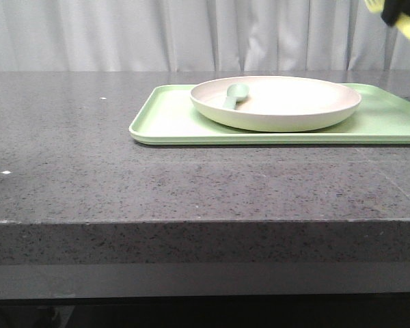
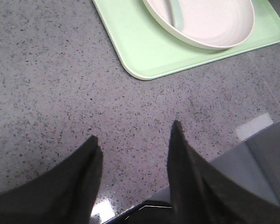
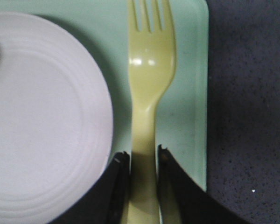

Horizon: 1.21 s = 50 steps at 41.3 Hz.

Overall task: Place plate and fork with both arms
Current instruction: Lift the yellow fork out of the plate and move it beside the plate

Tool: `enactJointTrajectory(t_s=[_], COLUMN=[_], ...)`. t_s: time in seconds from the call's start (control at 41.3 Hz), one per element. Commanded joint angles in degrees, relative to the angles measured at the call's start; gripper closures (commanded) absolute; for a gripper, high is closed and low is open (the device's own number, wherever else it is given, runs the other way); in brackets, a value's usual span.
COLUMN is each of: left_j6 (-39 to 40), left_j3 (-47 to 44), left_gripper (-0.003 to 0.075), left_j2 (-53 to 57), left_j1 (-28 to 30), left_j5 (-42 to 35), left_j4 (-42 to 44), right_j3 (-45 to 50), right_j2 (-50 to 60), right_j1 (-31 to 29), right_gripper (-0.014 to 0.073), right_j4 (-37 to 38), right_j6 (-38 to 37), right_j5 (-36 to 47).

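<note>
The cream-white plate rests on the light-green tray at the back right of the counter; it also shows in the left wrist view as the plate and in the right wrist view as the plate. My right gripper is shut on the handle of the yellow fork, holding it in the air above the tray's strip beside the plate. In the front view the right gripper shows only at the top right corner, with yellow beside it. My left gripper is open over bare counter, short of the tray.
A pale grey-green spoon lies inside the plate near its left rim. The dark speckled counter stretches in front of and left of the tray. Its front edge runs across the front view. A grey curtain hangs behind.
</note>
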<state>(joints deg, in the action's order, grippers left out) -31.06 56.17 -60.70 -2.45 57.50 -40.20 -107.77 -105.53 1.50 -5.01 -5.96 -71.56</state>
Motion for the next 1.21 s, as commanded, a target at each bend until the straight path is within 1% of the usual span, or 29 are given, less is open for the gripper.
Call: enactJointTrajectory(t_s=[0.0, 0.242, 0.412, 0.485, 0.582, 0.654, 0.751, 0.945, 1.187], left_j6=[-0.04, -0.04, -0.04, -0.04, -0.04, -0.04, -0.04, -0.04, -0.04], left_j3=[1.53, 1.53, 1.53, 1.53, 1.53, 1.53, 1.53, 1.53, 1.53], left_gripper=[0.0397, 0.0397, 0.0397, 0.0397, 0.0397, 0.0397, 0.0397, 0.0397, 0.0397], left_j2=[1.13, 1.13, 1.13, 1.13, 1.13, 1.13, 1.13, 1.13, 1.13], left_j1=[0.10, 0.10, 0.10, 0.10, 0.10, 0.10, 0.10, 0.10, 0.10], left_j5=[-1.75, -1.75, -1.75, -1.87, -1.97, -2.09, -2.09, -2.09, -2.09], left_j4=[-2.71, -2.71, -2.71, -2.71, -2.71, -2.71, -2.71, -2.71, -2.71], right_j3=[1.79, 3.05, 3.05, 3.05, 2.94, 2.94, 2.94, 2.94, 2.94], right_j2=[0.90, -5.63, -8.23, -8.40, -8.40, -8.40, -8.40, -6.99, 1.98], right_j1=[-0.90, -0.83, -0.83, -0.83, -0.83, -0.83, -0.83, -0.66, -0.66], right_gripper=[0.0484, 0.0484, 0.0470, 0.0389, 0.0224, 0.0127, 0.0050, 0.0045, 0.0045], right_j4=[0.19, 0.19, 0.19, 0.19, 0.19, 0.19, 0.19, 0.19, 0.19], right_j6=[1.18, 2.44, 3.29, 3.29, 3.29, 3.29, 3.29, 3.29, 3.68], right_j5=[-4.35, -0.82, -1.41, -1.41, -1.51, -1.51, -1.40, -1.79, -3.06])
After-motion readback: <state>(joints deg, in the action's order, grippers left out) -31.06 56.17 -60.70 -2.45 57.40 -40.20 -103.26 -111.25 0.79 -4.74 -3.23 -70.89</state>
